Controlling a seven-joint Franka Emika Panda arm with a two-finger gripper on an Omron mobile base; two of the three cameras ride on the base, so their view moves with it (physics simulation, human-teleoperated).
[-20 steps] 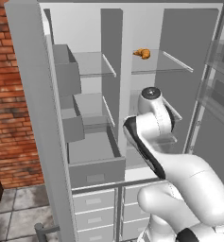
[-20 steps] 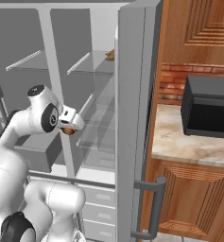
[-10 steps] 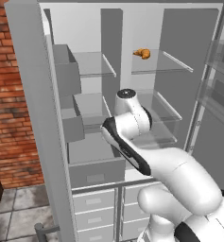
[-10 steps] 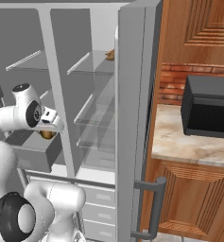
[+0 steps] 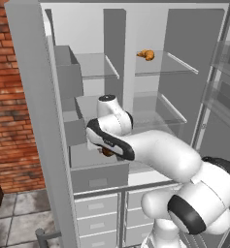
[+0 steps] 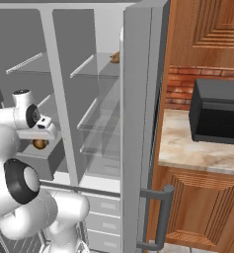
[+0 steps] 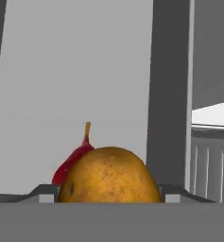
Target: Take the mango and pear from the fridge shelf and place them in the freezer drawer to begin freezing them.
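My gripper [image 5: 105, 148] is shut on the mango [image 5: 107, 152], a golden-brown speckled fruit. It hangs low over the open freezer drawer [image 5: 100, 177], a deep grey box pulled out at the left. In the hand view the mango [image 7: 108, 177] sits between my fingertips [image 7: 41, 192], with the red pear beyond it. From the right, the mango [image 6: 38, 144] hangs under the gripper [image 6: 39, 140], above the drawer [image 6: 45, 161]. An orange-brown pastry, seemingly a croissant [image 5: 146, 54], lies on the top fridge shelf [image 5: 160, 68].
The open fridge door [image 6: 140, 123] stands on the right with its handle [image 6: 160, 217]. Grey bins [image 5: 68, 72] hang on the left wall above the drawer. White-fronted drawers [image 5: 97, 206] sit below. A counter with a black microwave [image 6: 217, 111] lies beyond the door.
The arm has swung left and down from the middle shelf area, carrying the mango until it hangs over the open drawer.
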